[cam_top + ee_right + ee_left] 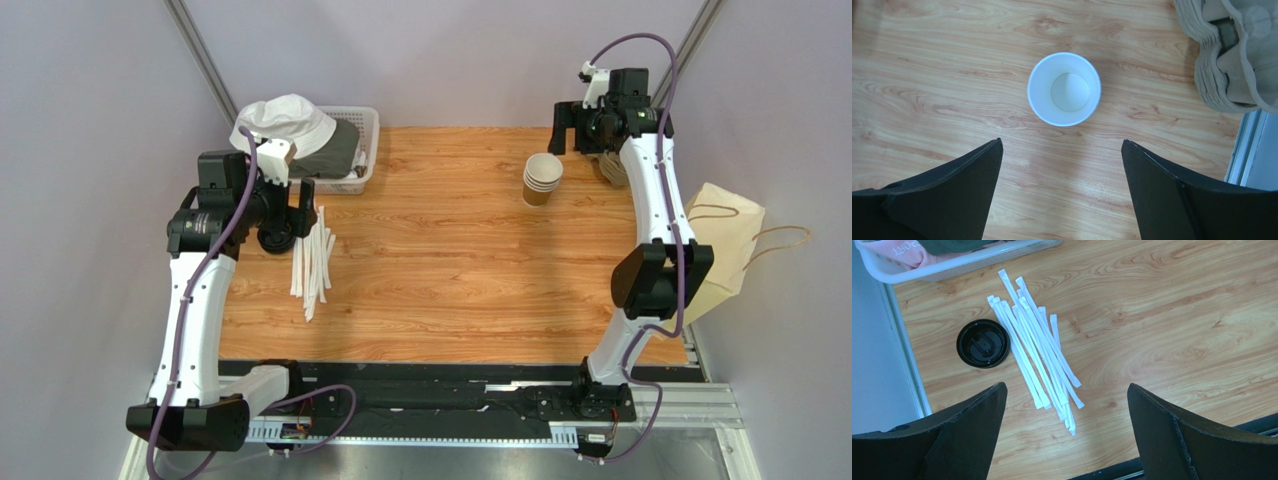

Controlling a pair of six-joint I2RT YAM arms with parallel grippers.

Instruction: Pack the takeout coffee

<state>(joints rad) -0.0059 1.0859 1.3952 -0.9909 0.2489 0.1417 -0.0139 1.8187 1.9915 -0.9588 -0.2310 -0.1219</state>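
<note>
The tan paper cup stands upright, open-mouthed, far right on the table.

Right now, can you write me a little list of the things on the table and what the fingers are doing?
cups: tan stack, top one open, no lid
lid: black, flat beside the straws
trays: pulp, right of the cups
bag: brown, by the table's right edge
left fingers: open, over the straws
right fingers: open, over the cups
</note>
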